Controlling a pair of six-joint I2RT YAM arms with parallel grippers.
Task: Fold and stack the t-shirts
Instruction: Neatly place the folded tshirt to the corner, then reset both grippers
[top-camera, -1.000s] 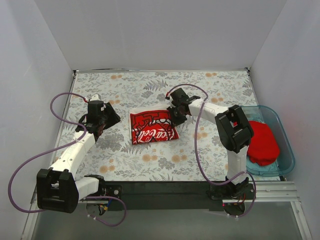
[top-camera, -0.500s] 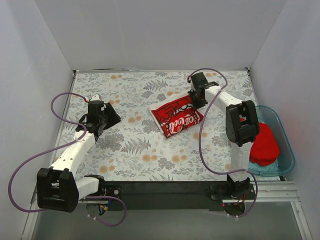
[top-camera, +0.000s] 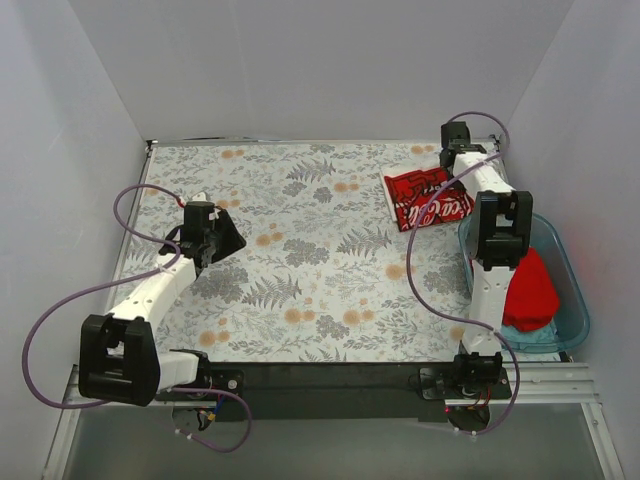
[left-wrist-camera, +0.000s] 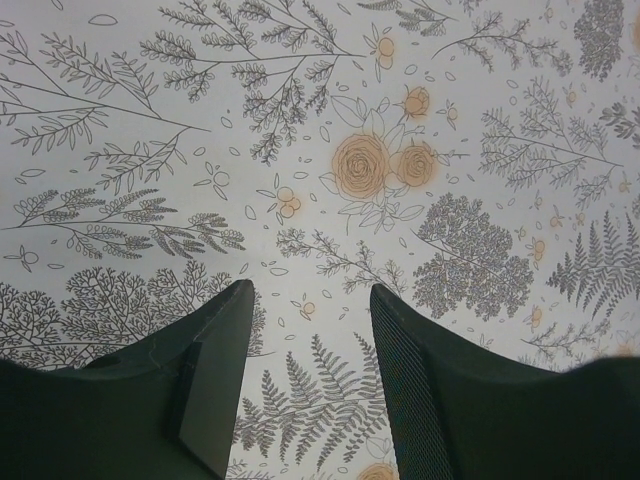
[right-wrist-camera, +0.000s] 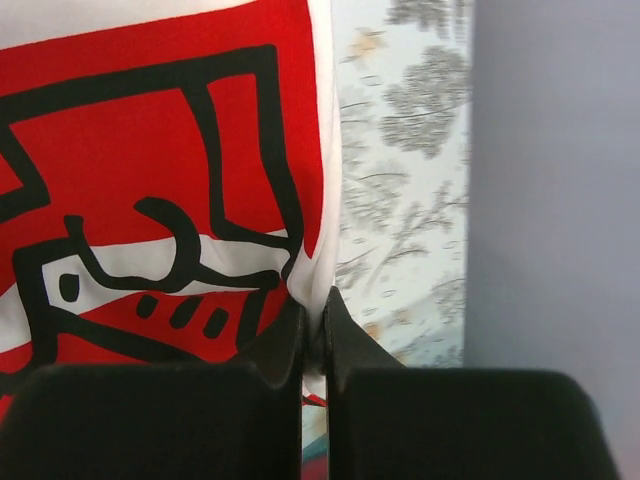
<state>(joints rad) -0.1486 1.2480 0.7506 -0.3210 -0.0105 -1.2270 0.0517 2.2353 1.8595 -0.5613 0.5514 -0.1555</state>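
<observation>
Floral table (top-camera: 300, 290); right hand (right-wrist-camera: 313, 318) clamped tight on printed t-shirt (top-camera: 410, 188) edge; left hand (left-wrist-camera: 310, 300) parted, empty.

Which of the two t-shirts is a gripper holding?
The folded red-and-white printed t-shirt, pinched by the right gripper; the plain red t-shirt lies in the tub.

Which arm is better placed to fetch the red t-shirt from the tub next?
Right. The right gripper, shut on the folded printed t-shirt, sits near the blue tub holding the red t-shirt. The left gripper, open, hovers over the table's left side.
</observation>
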